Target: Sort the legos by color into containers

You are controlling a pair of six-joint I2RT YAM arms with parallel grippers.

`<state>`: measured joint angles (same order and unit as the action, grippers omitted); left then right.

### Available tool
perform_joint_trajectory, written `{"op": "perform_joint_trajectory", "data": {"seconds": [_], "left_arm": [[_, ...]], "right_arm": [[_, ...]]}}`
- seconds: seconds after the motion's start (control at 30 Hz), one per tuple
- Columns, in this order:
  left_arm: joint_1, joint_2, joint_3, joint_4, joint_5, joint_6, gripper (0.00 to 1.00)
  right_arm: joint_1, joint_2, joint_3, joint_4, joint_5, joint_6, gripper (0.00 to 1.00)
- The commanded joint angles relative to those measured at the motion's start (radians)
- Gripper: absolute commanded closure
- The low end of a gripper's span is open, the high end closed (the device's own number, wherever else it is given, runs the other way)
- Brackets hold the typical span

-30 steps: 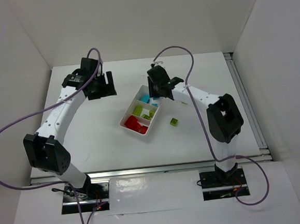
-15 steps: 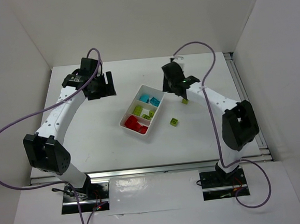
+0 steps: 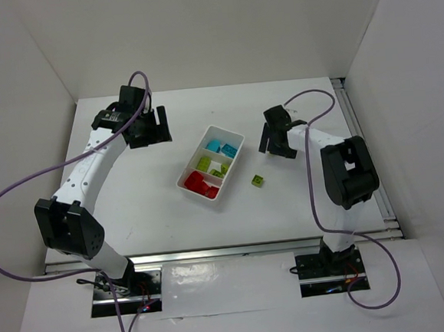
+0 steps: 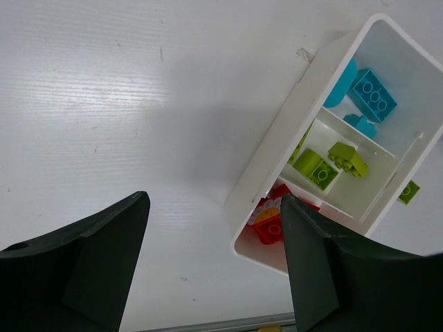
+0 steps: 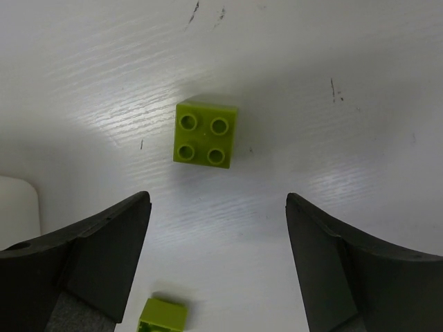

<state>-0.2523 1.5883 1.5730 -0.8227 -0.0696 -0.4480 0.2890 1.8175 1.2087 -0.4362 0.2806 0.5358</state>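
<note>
Currently two yellow-green legos (image 5: 205,132) lie outside the one three-compartment tray (image 4: 273,155)

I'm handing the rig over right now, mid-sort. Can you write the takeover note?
Grippers: left gripper open and empty, hovering left of the tray; right gripper open and empty, above a loose green brick on the table.
Tray: cyan bricks in the far compartment, green bricks in the middle, red bricks in the near one.
Done: every brick in view but two is sorted.
Left: that loose green brick and a second green brick, both right of the tray, go in the middle compartment.
</note>
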Motion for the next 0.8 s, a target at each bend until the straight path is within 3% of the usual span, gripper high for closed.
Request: {"op": "perform_joint_trajectory", "data": {"seconds": [0.0, 0.4, 0.53, 0.57, 0.6, 0.77], "left_arm": [[-0.004, -0.028, 0.002, 0.005, -0.004, 0.005, 0.14], [-0.004, -0.037, -0.007, 0.005, -0.004, 0.005, 0.14], [-0.004, -0.037, -0.007, 0.005, -0.004, 0.005, 0.14], [-0.004, -0.037, -0.007, 0.005, -0.004, 0.005, 0.14], [-0.004, -0.037, -0.007, 0.005, -0.004, 0.005, 0.14], [-0.004, -0.037, -0.007, 0.005, -0.004, 0.005, 0.14]], "right_arm": [[-0.008, 0.048, 0.026, 0.071, -0.014, 0.018, 0.17], [-0.017, 0.161, 0.12, 0.109, 0.054, 0.0, 0.39], [-0.017, 0.181, 0.146, 0.109, 0.054, -0.011, 0.65], [-0.017, 0.166, 0.146, 0.097, 0.054, -0.011, 0.77], [-0.004, 0.151, 0.155, 0.087, 0.064, -0.011, 0.83], [0.074, -0.032, 0.108, 0.042, 0.111, -0.042, 0.9]]}}
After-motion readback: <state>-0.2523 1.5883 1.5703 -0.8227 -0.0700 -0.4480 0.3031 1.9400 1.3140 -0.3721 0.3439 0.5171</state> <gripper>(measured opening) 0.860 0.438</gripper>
